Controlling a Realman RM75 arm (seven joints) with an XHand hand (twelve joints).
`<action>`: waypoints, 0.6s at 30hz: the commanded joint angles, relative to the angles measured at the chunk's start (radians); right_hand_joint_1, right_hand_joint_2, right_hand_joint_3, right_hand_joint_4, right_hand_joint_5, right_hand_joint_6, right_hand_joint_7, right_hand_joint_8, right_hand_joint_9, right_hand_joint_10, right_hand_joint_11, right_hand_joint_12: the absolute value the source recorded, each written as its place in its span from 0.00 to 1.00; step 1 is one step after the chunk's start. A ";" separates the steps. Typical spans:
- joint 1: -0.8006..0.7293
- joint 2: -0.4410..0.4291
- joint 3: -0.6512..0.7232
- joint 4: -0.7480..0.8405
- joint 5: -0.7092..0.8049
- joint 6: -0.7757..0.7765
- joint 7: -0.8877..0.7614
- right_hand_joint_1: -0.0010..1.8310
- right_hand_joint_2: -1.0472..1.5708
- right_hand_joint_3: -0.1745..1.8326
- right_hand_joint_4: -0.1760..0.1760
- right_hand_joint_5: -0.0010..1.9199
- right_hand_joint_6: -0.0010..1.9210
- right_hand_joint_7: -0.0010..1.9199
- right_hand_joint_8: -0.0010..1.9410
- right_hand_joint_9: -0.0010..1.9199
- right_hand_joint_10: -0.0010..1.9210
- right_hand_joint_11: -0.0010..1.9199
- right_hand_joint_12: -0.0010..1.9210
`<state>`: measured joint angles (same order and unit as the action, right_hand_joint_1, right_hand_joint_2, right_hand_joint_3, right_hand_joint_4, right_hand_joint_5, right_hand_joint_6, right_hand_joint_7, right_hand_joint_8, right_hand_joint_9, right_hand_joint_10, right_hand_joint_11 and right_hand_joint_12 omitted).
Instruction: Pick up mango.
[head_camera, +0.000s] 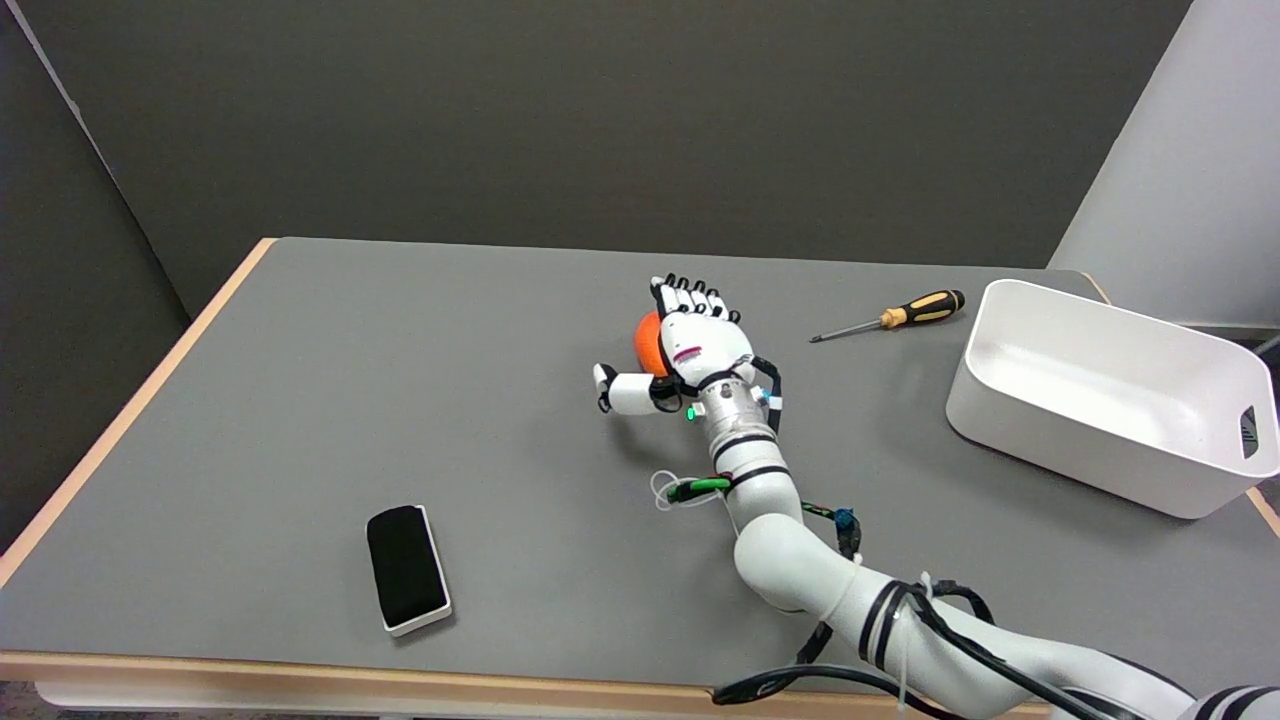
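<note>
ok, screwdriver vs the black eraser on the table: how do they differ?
The screwdriver is long and thin, with an orange-and-black handle and a bare metal shaft; the eraser is a squat block, black on top with a white base. The screwdriver lies on the far right, near the white bin; the eraser sits near the front edge, left of the right hand. Both lie flat on the grey table, untouched.
</note>
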<state>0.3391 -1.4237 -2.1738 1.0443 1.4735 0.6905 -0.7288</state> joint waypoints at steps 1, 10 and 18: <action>0.101 -0.035 -0.018 -0.173 0.065 0.015 -0.022 0.35 0.63 0.56 0.00 0.01 0.13 0.00 0.11 0.00 0.23 0.02 0.49; 0.127 -0.033 -0.015 -0.228 0.097 0.012 -0.019 0.36 0.63 0.56 0.00 0.01 0.13 0.00 0.11 0.00 0.23 0.02 0.49; 0.127 -0.033 -0.015 -0.225 0.091 0.012 -0.019 0.27 0.63 0.52 0.00 0.01 0.16 0.00 0.15 0.00 0.23 0.00 0.57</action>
<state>0.4306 -1.4503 -2.1868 0.8826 1.5437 0.7002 -0.7457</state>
